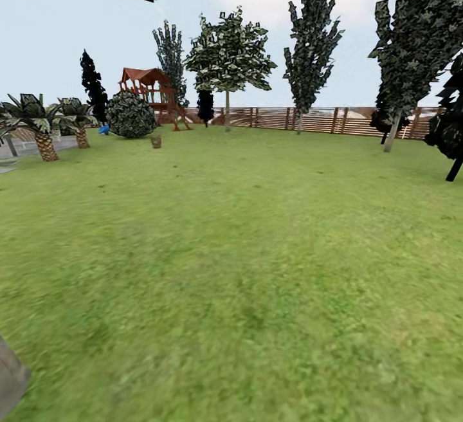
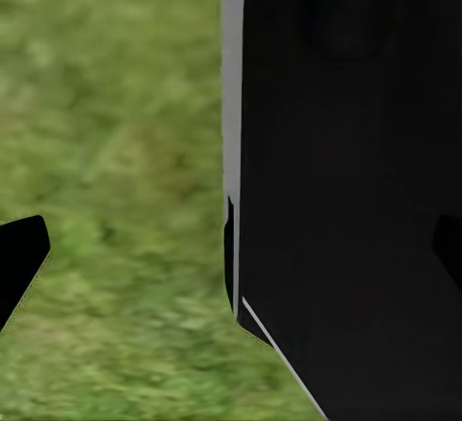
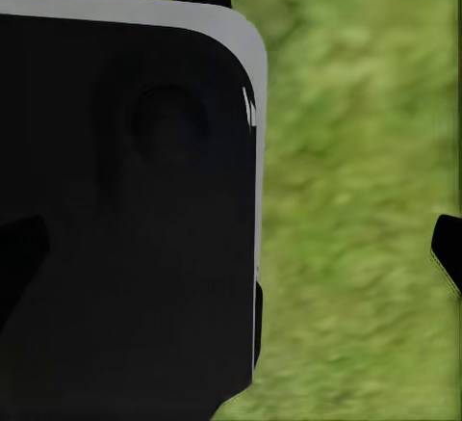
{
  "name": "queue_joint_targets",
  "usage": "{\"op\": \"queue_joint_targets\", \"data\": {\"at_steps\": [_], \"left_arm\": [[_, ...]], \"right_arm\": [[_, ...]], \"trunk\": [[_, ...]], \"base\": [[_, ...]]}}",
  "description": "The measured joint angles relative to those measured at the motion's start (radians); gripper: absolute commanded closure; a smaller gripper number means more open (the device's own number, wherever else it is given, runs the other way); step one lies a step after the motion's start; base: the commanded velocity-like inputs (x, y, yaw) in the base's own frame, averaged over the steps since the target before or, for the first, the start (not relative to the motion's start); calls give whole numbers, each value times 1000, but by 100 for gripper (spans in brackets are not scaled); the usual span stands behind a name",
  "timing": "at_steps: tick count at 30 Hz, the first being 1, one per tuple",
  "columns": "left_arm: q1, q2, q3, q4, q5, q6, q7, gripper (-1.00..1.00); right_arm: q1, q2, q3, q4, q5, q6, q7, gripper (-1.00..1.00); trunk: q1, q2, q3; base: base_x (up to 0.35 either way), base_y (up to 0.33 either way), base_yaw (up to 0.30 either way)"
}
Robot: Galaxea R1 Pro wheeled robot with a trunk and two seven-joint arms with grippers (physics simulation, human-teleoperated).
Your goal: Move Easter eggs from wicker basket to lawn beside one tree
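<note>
while the robot looks out across the lawn [image 1: 244, 267], the wide mottled grass takes up the lower two thirds of the head view and the garden's brown slat fence [image 1: 321, 119] runs along the far edge at the right. a small brown thing that may be the wicker basket [image 1: 155, 142] sits far off at the upper left of the frame, near a round dark bush [image 1: 130, 114] and a red wooden playset [image 1: 153, 91]; it is too small to be sure, and no eggs can be made out. a broad-canopied tree [image 1: 227, 62] with a pale trunk stands by the fence at the upper middle, with columnar dark trees to either side and palms at the far left.

the left wrist view has a dark fingertip [image 2: 21, 257] at its left edge and a large black panel with a grey edge [image 2: 346, 190] across its right side, grass behind. the right wrist view mirrors this: a black panel [image 3: 125, 219] and a fingertip [image 3: 448, 248] at the right edge. both arms look tucked against the body for travel. each pincer seems spread wide with nothing between its fingers, though the panels hide the other finger

judged from this, the robot is on its way to the basket, with no egg lifted yet
</note>
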Motion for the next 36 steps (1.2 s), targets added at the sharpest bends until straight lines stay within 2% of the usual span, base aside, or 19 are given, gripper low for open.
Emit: {"op": "queue_joint_targets", "data": {"at_steps": [8,36], "left_arm": [[0,0,0,0,0,0,0,-100],[0,0,0,0,0,0,0,-100]], "right_arm": [[0,0,0,0,0,0,0,-100],[0,0,0,0,0,1,-1,-100]], "trunk": [[0,0,0],[0,0,0]], "base": [[338,0,157],[338,0,18]]}}
